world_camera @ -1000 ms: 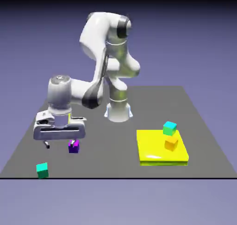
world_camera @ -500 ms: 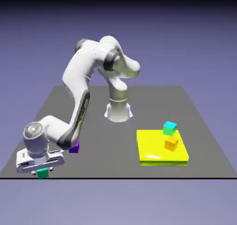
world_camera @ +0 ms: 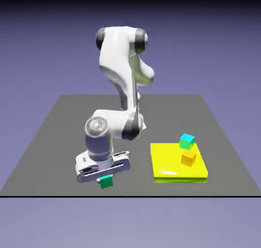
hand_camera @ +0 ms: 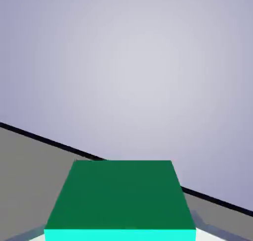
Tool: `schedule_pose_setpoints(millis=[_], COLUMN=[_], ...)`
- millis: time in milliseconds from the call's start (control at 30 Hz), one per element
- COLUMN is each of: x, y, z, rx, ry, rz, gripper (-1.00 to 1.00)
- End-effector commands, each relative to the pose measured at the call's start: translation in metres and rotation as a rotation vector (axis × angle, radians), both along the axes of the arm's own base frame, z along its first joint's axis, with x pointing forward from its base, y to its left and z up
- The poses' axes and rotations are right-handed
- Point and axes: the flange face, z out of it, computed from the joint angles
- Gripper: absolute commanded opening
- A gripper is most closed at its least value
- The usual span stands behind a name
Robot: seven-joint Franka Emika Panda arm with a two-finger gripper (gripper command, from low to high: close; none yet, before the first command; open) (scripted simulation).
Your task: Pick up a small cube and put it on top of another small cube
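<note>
Overall, a dark grey tabletop point(world_camera: 153, 114) fills the middle of the exterior view, wider toward the camera and bounded there by a thin black edge. Around it lies a plain blue-violet backdrop point(world_camera: 30, 48), darkening to black along the top of the picture. In the hand view, the backdrop point(hand_camera: 133, 62) is paler toward the centre, and the black edge slants from upper left to lower right, with grey tabletop below it.

Several parts are obscured. The white arm point(world_camera: 117, 53) covers most of its own base, of which only a small piece shows. The hand point(world_camera: 105, 180) is seen from above in the exterior view, and its body hides the top of the green cube point(world_camera: 106, 182). In the hand view, the cube's dark green side occupies the lower middle, a bright turquoise strip runs beneath it, and the picture's bottom border cuts it off. The fingertips are largely concealed there. Whether the cube touches the tabletop cannot be determined.

No container is shown; the nearest equivalent is a flat yellow block point(world_camera: 171, 160) on the exterior view's right. The cyan cube point(world_camera: 187, 141) and the orange cube point(world_camera: 188, 158) appear over its right part, close together.

The hand pinches the green cube, left of the yellow block in the exterior view.
</note>
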Motion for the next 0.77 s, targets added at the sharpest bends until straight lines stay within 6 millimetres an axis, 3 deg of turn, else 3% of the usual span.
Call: schedule_pose_setpoints(millis=[0, 200, 400, 467, 600, 633, 667, 733], x=[-0.005, -0.056, -0.145, -0.155, -0.168, -0.168, -0.168, -0.160], y=[0.026, 0.170, 0.289, 0.299, 0.293, 0.293, 0.293, 0.296], z=[0.006, 0.040, 0.067, 0.070, 0.002, 0.002, 0.002, 0.037], rx=[-0.002, -0.030, -0.114, -0.126, -0.126, -0.126, -0.126, -0.127], ry=[0.003, 0.016, 0.004, 0.000, 0.000, 0.000, 0.000, -0.001], rz=[0.005, 0.042, 0.090, 0.095, 0.095, 0.095, 0.095, 0.094], gripper=[-1.00, -1.00, -1.00, -1.00, -1.00, 1.00, 1.00, 1.00])
